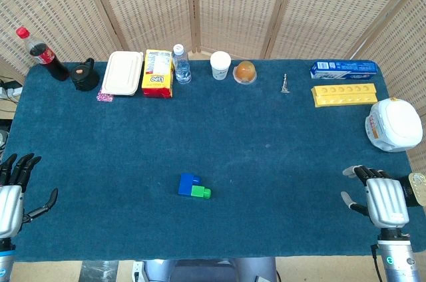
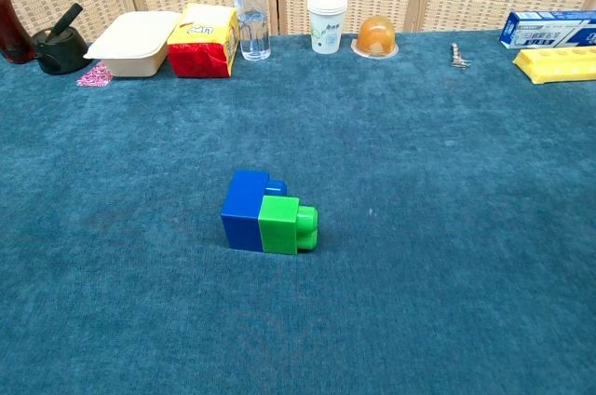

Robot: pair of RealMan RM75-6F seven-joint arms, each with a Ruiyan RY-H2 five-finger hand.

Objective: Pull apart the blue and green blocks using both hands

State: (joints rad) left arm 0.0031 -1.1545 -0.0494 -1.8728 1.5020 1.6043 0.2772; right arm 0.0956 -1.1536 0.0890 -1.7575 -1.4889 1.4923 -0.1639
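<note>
Likely light and stiff, so pinch the blue block [image 2: 245, 211] and green block [image 2: 283, 224] separately; your left hand [image 1: 14, 192] and right hand [image 1: 381, 197] sit spread, empty.

My chest view shows neither hand. In the head view, my left hand [image 1: 12, 201] is sliced by the left edge, and the forearm below my right hand [image 1: 384, 200] runs off the bottom. The dark red-capped cola bottle [image 2: 8, 30] is mostly cut by the chest view's left edge. The yellow moulded plastic tray [image 2: 562, 63] and blue-and-white cardboard box [image 2: 549, 28] run off its right edge. The small metal object [image 1: 285, 84] is too tiny to identify, possibly a clip.
</note>
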